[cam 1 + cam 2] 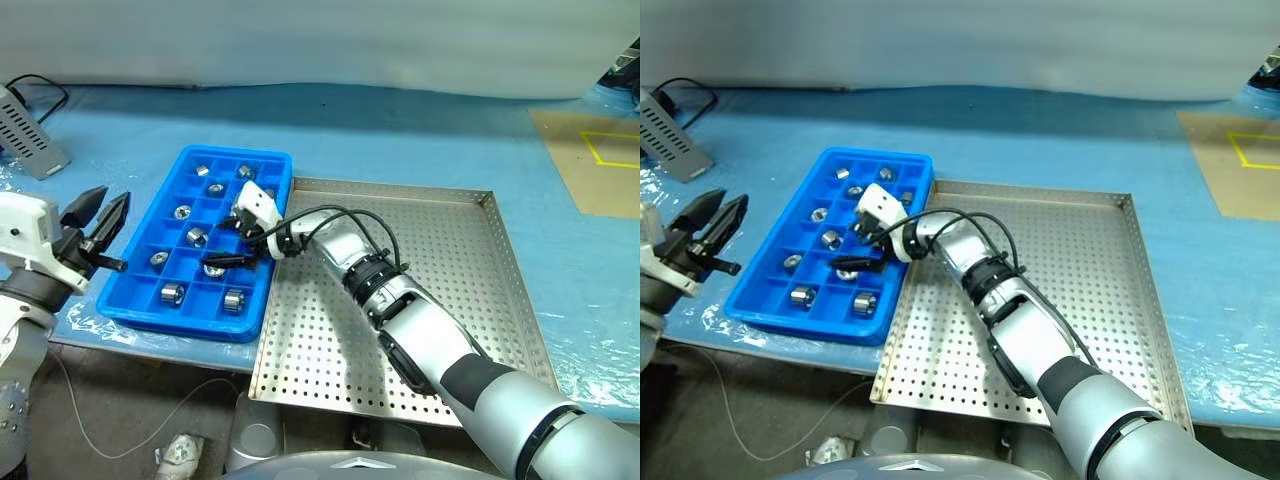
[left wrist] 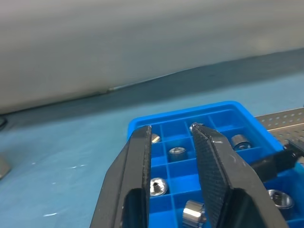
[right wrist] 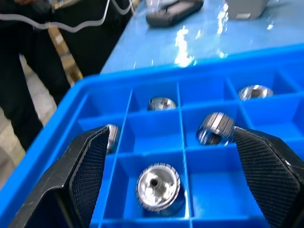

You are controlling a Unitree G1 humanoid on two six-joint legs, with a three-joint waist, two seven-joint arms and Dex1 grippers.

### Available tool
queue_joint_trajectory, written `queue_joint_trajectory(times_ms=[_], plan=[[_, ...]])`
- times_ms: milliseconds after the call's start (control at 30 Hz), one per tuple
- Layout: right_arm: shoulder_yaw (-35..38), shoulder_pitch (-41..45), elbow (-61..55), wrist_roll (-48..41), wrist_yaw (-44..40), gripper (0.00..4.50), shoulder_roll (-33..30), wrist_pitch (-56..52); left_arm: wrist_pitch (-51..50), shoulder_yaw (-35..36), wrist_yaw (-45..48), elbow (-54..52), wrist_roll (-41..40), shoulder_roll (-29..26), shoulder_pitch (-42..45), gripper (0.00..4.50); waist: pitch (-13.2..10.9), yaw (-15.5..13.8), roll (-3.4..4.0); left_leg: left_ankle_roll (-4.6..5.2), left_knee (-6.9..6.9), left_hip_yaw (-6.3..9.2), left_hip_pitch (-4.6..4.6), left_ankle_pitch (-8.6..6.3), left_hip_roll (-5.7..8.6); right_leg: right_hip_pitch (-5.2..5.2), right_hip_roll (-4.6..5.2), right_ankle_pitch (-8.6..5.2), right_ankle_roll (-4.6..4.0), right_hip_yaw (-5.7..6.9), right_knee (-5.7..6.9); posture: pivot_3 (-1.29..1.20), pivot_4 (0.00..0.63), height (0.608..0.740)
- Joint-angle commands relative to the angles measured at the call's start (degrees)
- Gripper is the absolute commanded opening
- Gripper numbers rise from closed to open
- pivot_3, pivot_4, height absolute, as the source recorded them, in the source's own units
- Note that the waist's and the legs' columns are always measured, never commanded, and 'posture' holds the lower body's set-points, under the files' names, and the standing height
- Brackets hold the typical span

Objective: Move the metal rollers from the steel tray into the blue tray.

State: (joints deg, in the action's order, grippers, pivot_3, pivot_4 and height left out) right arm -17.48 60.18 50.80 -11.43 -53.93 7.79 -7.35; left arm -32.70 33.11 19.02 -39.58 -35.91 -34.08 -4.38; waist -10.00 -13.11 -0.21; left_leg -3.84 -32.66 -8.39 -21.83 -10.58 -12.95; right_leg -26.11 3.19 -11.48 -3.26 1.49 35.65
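Spread wide, the right gripper (image 3: 168, 178) hangs over the bright blue compartmented plastic tray (image 1: 150, 305), near the tray's edge that borders the perforated square steel tray (image 1: 470, 300). One small shiny metal roller (image 3: 158, 186) lies in the compartment directly between its black fingers (image 3: 90, 166), untouched; others sit in neighbouring cells. Off the blue tray's opposite long edge, the left gripper (image 1: 97, 222) hovers with fingers slightly apart, holding nothing.
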Motion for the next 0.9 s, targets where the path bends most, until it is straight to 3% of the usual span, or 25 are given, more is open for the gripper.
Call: queue_joint_trajectory(times_ms=[33, 233, 400, 667, 900], plan=[[3.98, -2.0, -11.72, -2.16, -0.74, 4.36, -2.66, -2.19, 3.19, -6.35, 1.88, 3.53, 1.99, 0.53, 4.58, 1.42, 0.01, 0.3, -0.01, 0.0, -0.07, 0.0, -0.01, 0.0, -0.01, -0.02, -0.01, 0.0, 0.0, -0.01, 0.05, 0.3, 0.15, 0.74], [5.45, -14.31, -30.61, 1.42, 2.56, 4.36, -16.25, -8.24, 8.32, -17.58, 6.77, 15.15, 5.59, 4.09, 14.49, 1.42, 0.11, 1.73, -0.17, -0.17, -0.4, -0.02, 0.04, 0.11, 0.15, 0.3, 0.1, 0.13, 0.23, -0.08, 0.03, 0.15, 0.15, 0.74], [14.43, -23.62, -43.52, 0.67, 13.63, 4.36, -23.83, -15.86, 13.77, -27.03, 12.72, 29.9, 9.34, 10.0, 26.92, 1.42, 0.11, 5.41, -0.15, -0.3, -0.45, -0.04, 0.04, 0.23, 0.15, 0.23, 0.01, 0.28, 0.3, -0.16, 0.12, -0.06, 0.15, 0.74], [23.77, -28.58, -52.83, 1.42, 29.92, 4.36, -23.8, -19.34, 21.49, -33.65, 19.99, 50.86, 12.85, 20.18, 41.71, 1.42, 0.13, 11.96, -0.18, -0.27, -0.4, -0.18, 0.05, 0.23, 0.16, 0.25, -0.17, 0.46, 0.42, -0.45, 0.05, -0.28, 0.15, 0.74], [23.2, -30.78, -56.68, 1.07, 32.92, 4.36, -23.89, -20.72, 23.04, -34.5, 23.35, 54.44, 13.99, 22.35, 44.41, 1.42, 0.12, 14.08, -0.17, -0.21, -0.41, -0.25, 0.1, 0.21, 0.17, 0.3, -0.21, 0.46, 0.34, -0.57, 0.03, -0.32, 0.15, 0.74]])
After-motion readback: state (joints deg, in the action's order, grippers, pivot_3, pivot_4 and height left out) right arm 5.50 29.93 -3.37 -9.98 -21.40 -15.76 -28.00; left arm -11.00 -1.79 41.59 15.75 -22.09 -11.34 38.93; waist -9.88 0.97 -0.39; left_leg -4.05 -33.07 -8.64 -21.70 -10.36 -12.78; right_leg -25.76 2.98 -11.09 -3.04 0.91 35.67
